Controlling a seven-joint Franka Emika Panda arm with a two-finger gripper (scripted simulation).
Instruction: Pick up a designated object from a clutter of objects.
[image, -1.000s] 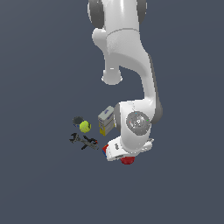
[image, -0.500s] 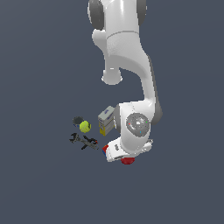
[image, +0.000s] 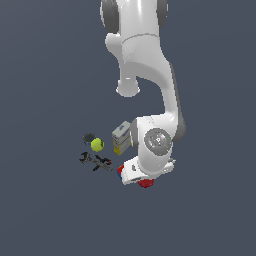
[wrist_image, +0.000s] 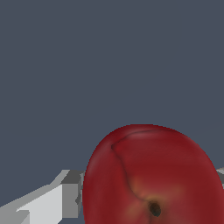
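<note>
**Wrist view: apple between the fingers, lift not yet shown**

Wrist view is filled by the red apple (wrist_image: 153, 175), its dimple and stem end facing the camera, with one pale finger (wrist_image: 48, 203) reaching in to touch its side. At the far edge a sliver of grey suggests the other finger. I judge that the fingers are pinching the apple, though the second contact is barely visible.

In the exterior view the arm's white hand (image: 145, 176) is low over the dark surface (image: 45, 210), and only a small red patch of the apple (image: 145, 184) peeks out beneath it. The apple sits at the edge of the clutter nearest the exterior view's right. Just beside the hand, a bit of the red-blue cube (image: 120, 171) shows. The grey-yellow box (image: 121, 137), yellow-green ball (image: 97, 145), dark round thing (image: 88, 137) and black tool (image: 96, 161) lie further toward the exterior view's left.

By my reading, the reach and the grasp are done and the lift remains; neither view tells whether the apple has left the surface.

The wrist view alone shows the finger contact, and the exterior view alone shows the neighbouring items.
</note>
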